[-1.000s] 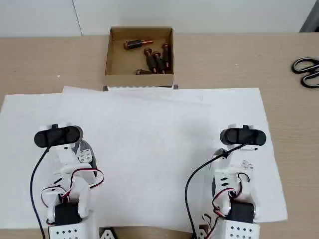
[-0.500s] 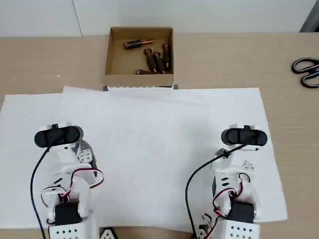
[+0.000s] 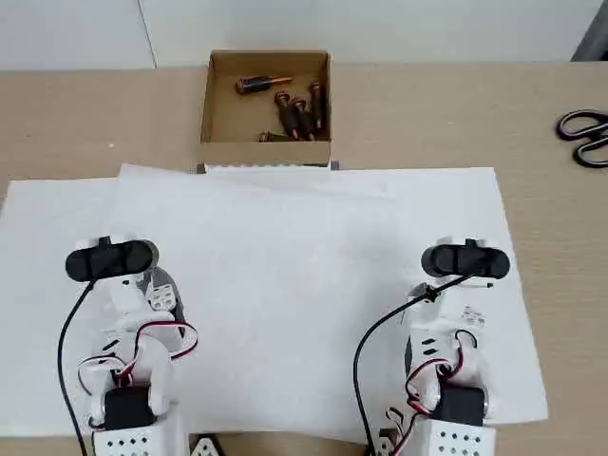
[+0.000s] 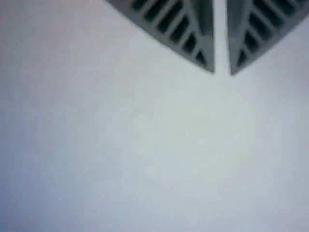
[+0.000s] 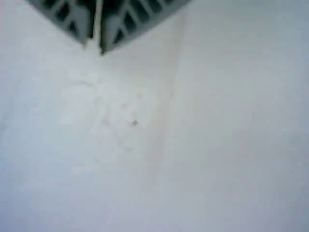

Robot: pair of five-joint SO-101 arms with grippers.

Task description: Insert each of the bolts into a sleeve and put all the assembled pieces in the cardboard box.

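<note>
High view: the assembled pieces (image 3: 302, 112) lie unmoved in the cardboard box (image 3: 228, 116). The left gripper (image 4: 221, 72) and right gripper (image 5: 94, 48) (both empty) stay closed.

Brown cardboard box (image 3: 269, 152), white paper sheet (image 3: 313, 285), pale tan bench (image 3: 427, 114).
Assembled pieces (image 3: 296, 109) coppery and dark brown; scissors (image 3: 584, 138) at the bench's right edge black; left gripper (image 4: 222, 71) and right gripper (image 5: 95, 47) grey with dark slats.

— Surface?
— Light wood table (image 3: 95, 104), white paper sheet (image 3: 313, 266) covering its near part.
— Past the sheet?
— White wall (image 3: 399, 28) beyond it. Black scissors (image 3: 584, 136) right of the sheet, on bare wood.
</note>
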